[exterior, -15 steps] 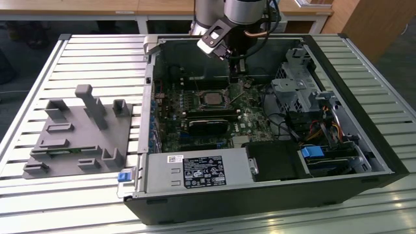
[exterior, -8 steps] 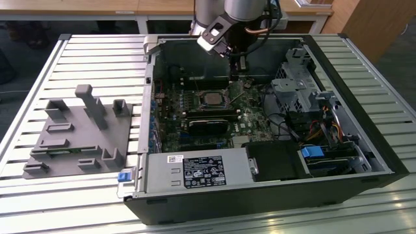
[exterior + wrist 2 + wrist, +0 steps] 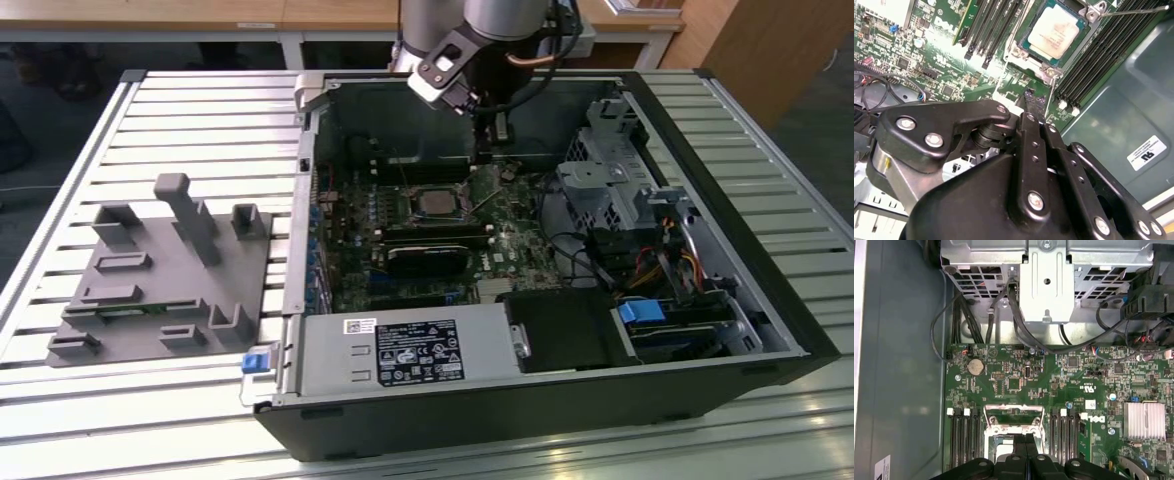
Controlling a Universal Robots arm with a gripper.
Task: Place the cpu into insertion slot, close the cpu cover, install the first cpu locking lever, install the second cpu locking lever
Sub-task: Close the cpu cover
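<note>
Slatted metal table [image 3: 160,110], wooden desks [image 3: 200,12] behind, dark floor [image 3: 817,140]

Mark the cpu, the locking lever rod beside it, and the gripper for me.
cpu [image 3: 1055,31]: second wrist view, middle of its silver-grey top.
locking lever [image 3: 1134,10]: second wrist view, midway along the thin metal rod.
gripper [image 3: 1035,102]: second wrist view, at the dark fingertips.

Robotics laboratory or workshop: slatted aluminium bench [image 3: 200,110]; opened computer case [image 3: 534,410] on it; grey fixture block [image 3: 160,275]; desks [image 3: 160,25] behind.
</note>
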